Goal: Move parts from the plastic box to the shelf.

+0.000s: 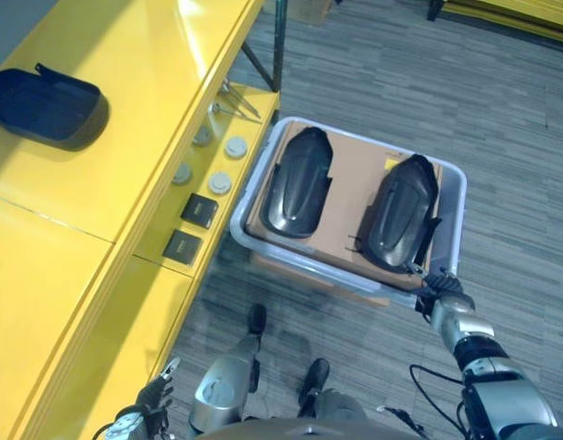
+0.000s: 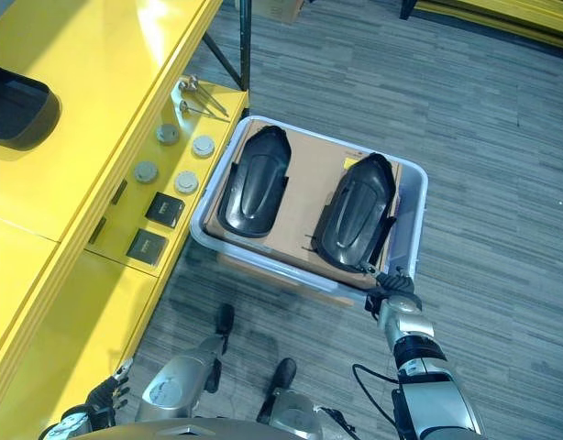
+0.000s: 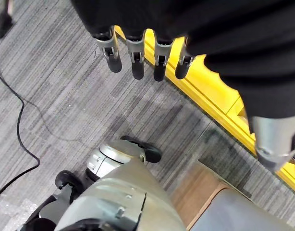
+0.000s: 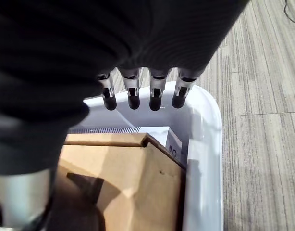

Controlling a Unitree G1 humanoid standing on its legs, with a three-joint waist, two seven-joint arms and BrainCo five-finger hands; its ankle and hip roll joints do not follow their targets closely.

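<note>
My right hand (image 1: 444, 295) reaches forward at about five o'clock, arm stretched, fingers (image 4: 133, 98) straight and relaxed, holding nothing. My left hand (image 1: 156, 392) hangs low at about seven o'clock, its fingers (image 3: 137, 67) loosely extended and empty too.

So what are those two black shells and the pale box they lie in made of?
The two black parts look like moulded plastic, glossy, with soft highlights. The box looks like pale, slightly translucent plastic with rounded rims. The brown sheet under them looks like matte cardboard.
</note>
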